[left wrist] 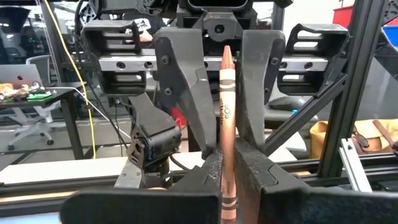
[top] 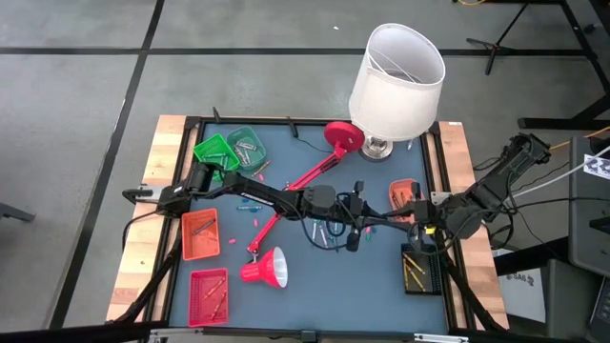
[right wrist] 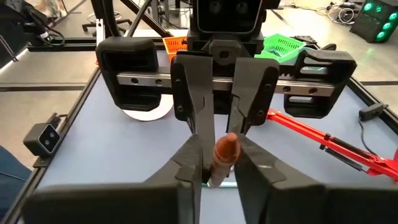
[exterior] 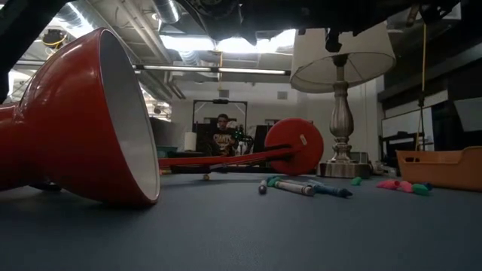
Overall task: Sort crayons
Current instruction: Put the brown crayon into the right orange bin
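A brown crayon [left wrist: 225,124] stands upright in my left gripper [left wrist: 225,171], whose fingers are shut on its lower half. My right gripper [right wrist: 221,168] faces it head-on above the table's right part, and its fingers [left wrist: 186,99] close around the crayon's body. From above, the left gripper [top: 335,204] and right gripper [top: 355,211] meet nose to nose and hide the crayon. Loose crayons [top: 324,232] lie under them, with pink ones [top: 259,221] further left. Low down, several crayons [exterior: 301,187] lie on the mat.
A toppled red desk lamp [top: 267,269] stretches to its base [top: 343,136], and a white-shaded lamp [top: 396,81] stands at the back. Green baskets [top: 217,151], red trays [top: 200,233] [top: 210,293], an orange tray [top: 405,193] and a black tray [top: 419,272] ring the mat.
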Robot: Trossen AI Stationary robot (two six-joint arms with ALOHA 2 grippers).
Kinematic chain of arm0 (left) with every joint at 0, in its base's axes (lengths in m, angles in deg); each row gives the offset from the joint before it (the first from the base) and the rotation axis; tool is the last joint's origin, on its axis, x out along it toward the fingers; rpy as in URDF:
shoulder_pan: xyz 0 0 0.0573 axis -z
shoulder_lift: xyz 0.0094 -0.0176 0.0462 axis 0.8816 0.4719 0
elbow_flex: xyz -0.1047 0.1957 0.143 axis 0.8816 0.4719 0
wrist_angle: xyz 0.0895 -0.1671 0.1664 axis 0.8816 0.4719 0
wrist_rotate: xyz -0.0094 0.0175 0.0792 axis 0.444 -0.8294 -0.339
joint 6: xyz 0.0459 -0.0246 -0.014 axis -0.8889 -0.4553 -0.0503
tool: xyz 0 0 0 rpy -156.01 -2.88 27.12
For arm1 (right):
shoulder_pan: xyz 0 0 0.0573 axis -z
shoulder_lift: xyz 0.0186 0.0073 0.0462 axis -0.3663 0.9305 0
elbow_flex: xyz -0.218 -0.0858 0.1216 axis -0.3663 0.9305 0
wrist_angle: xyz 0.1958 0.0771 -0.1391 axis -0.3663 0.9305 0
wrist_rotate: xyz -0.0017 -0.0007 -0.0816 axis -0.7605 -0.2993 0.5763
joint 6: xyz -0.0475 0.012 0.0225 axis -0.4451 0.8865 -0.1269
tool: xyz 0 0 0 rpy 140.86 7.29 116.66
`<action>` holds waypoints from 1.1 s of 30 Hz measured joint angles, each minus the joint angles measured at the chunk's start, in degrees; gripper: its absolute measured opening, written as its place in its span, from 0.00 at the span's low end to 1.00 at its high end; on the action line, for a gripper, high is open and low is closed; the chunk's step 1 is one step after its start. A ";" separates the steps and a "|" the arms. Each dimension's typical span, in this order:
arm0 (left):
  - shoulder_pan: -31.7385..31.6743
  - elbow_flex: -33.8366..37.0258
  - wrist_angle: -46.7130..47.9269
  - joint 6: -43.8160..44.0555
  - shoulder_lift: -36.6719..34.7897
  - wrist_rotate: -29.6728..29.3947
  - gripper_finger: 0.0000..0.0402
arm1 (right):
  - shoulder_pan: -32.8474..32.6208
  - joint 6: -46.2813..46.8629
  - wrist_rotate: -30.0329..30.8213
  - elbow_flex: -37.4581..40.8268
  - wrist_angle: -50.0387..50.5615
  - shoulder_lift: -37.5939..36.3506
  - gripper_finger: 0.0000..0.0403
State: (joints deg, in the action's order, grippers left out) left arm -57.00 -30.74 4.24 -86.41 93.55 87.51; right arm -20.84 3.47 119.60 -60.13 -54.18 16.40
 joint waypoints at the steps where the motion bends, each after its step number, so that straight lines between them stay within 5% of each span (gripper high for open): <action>1: 0.00 0.01 0.03 0.00 0.00 -0.02 0.02 | 0.00 -0.01 0.13 0.00 0.05 0.00 0.15; 15: -0.07 0.00 0.24 0.00 0.00 -0.25 0.03 | -0.02 -0.17 0.97 0.02 -0.40 0.02 0.12; 25: -0.26 -0.01 0.23 0.09 -0.02 -0.19 0.22 | -0.02 0.00 3.01 0.02 -1.02 0.04 0.12; 33: -0.28 -0.03 0.58 0.48 0.00 -0.24 0.29 | -0.02 0.09 10.81 0.00 -1.98 -0.04 0.09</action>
State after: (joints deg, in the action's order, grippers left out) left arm -57.28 -30.77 4.82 -85.93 93.55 87.27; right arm -20.86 3.56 130.41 -60.13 -56.16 16.35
